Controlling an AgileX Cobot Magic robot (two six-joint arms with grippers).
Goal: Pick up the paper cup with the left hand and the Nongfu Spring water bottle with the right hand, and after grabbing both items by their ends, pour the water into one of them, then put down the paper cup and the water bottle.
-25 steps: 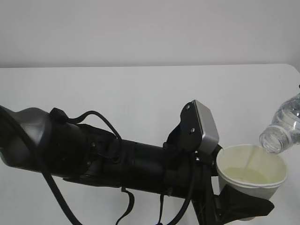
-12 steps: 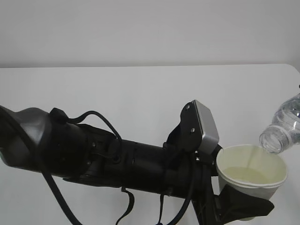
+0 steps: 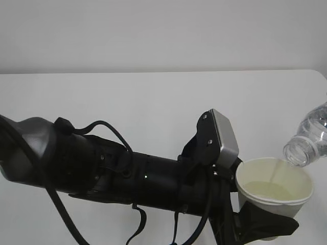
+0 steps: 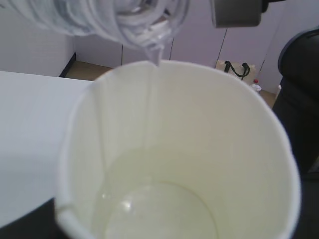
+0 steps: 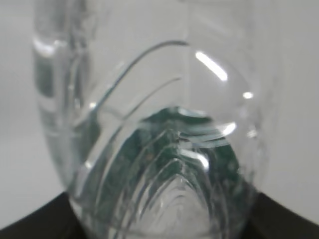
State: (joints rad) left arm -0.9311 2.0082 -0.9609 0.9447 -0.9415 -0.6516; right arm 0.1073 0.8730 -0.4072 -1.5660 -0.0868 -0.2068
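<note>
Nothing moved; left end effector (image 3: pixel 265 224) clamps paper cup (image 3: pixel 274 190), right unseen, clamping bottle (image 3: pixel 307 144) cropped at edge.

A white paper cup (image 3: pixel 274 190) with thin pale liquid inside, a clear ribbed bottle (image 3: pixel 308 144) with green label.

A plain indoor test room or lab — a bare white table (image 3: pixel 153 102) stands against a blank pale wall (image 3: pixel 163 30). Beyond the table's far edge, white panelled walls (image 4: pixel 99 50), tan floor (image 4: pixel 89 72) and a bag (image 4: pixel 234 67) — nothing homely.
</note>
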